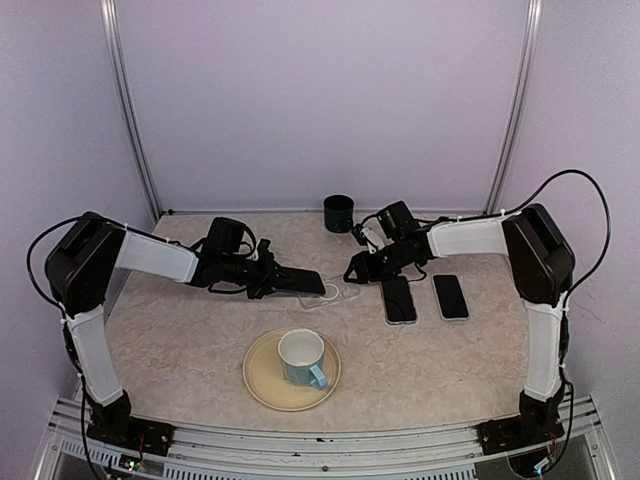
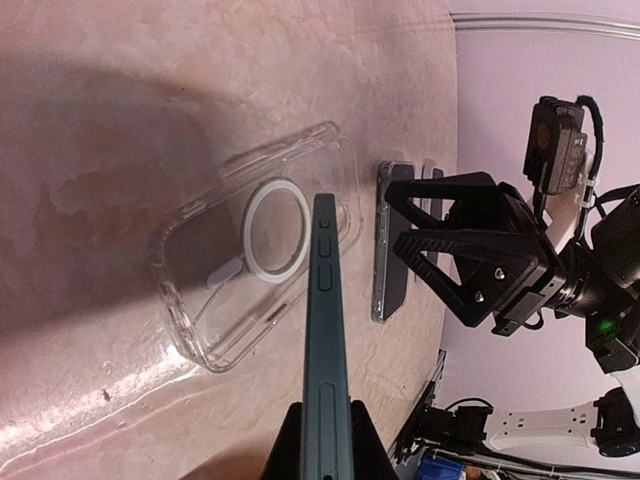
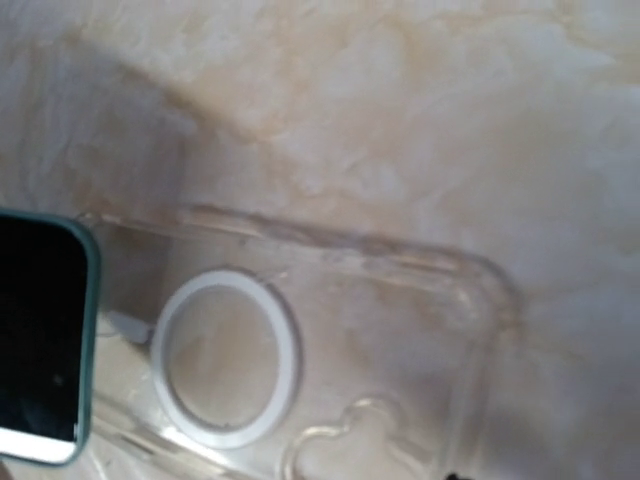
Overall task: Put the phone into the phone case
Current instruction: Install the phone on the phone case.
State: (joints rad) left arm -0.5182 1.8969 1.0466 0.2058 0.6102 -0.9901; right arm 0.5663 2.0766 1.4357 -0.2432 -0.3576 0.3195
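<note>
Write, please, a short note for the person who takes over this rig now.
Left gripper: shut on the phone, held edge-on over the case.
Right gripper: open, empty, beside the case.
Case: lies flat, nothing in it.
Done: phone lifted and positioned above the case.
Left: lower the phone in and press it home.

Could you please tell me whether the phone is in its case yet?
Not yet: the left tool holds the phone above the clear case, which lies empty, its white ring fully visible.
</note>
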